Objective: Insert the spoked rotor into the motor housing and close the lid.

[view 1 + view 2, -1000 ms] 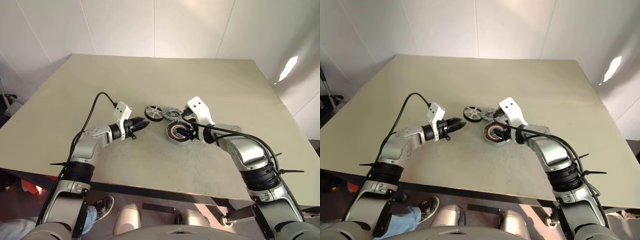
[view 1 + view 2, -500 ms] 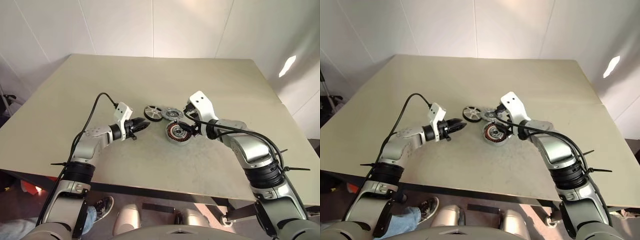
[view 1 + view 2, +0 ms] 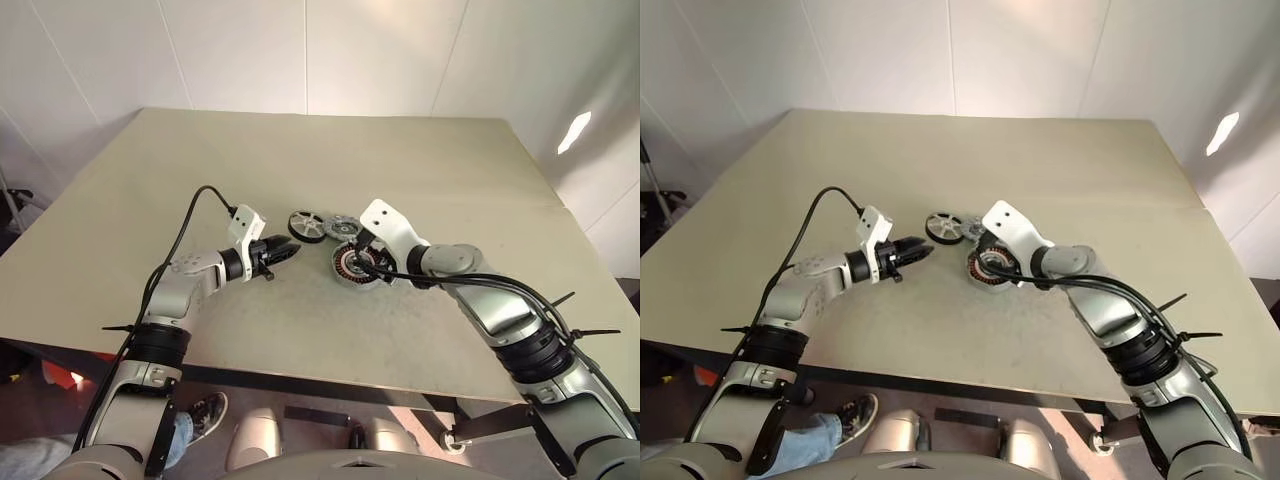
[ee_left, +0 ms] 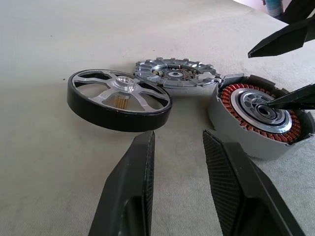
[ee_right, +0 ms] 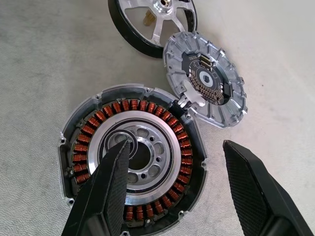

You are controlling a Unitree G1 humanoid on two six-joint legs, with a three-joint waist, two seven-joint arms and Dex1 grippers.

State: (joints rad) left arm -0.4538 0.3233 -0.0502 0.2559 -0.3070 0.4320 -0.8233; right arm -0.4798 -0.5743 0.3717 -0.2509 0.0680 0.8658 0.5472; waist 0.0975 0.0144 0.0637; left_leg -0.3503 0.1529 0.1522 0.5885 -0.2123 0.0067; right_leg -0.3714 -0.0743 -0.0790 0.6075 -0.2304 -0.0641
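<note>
Rotor not yet inserted; you are at the staging step, before any pickup.

The motor housing (image 5: pixel 132 169) sits open side up on the tabletop (image 3: pixel 300 150), copper windings exposed, nothing seated in it. The lid (image 5: pixel 204 78) lies flat just behind it, its edge touching the housing rim. The spoked rotor (image 4: pixel 118 96) rests beside the lid, flat on the tabletop.

Your right gripper (image 5: pixel 174 189) hangs over the housing with its jaws spread and nothing grasped; one finger (image 5: pixel 110 184) is over the pale centre, the other outside the rim. Whether that finger touches the metal cannot be told. Your left gripper (image 4: pixel 177 162) hovers low near the rotor, jaws partly parted, empty, pointing between rotor and housing.

Judgement: next move is to take the rotor by its black rim. The tilt gives the fingers room, but the rotor may slip off the lid when nudged. Clear the right gripper from the housing mouth first.
</note>
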